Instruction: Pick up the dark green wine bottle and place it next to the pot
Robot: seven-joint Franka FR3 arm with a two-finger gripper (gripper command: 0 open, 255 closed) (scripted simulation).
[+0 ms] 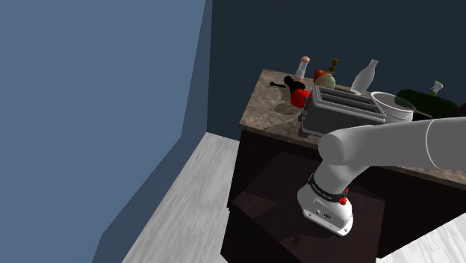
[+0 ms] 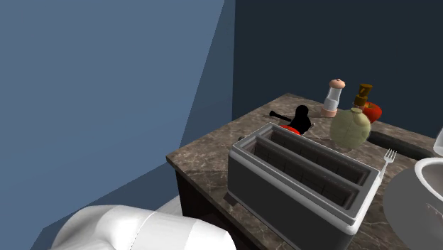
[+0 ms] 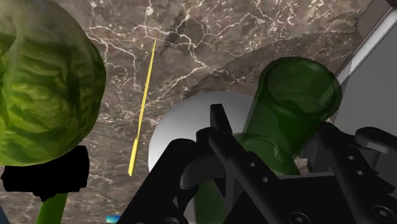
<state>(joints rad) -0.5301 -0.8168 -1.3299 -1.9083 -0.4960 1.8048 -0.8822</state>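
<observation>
Peering down the wrist cam, I see the gripper (image 3: pixel 273 127) straddling the dark green wine bottle (image 3: pixel 298 95), though I honestly can't tell if it's clamped on or just around it. From the shoulder cam, the bottle's not visible; the arm reaches past the toaster (image 1: pixel 343 112) and out of the frame at the right.

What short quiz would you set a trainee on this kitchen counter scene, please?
1. True or false: the toaster has bread in its slots.
2. What does the hand clasp? A) the green bottle B) a shaker C) an apple
3. Which utensil lies by the toaster's corner, near the white pot?
Key: 1 false; 2 A; 3 a fork.
</observation>
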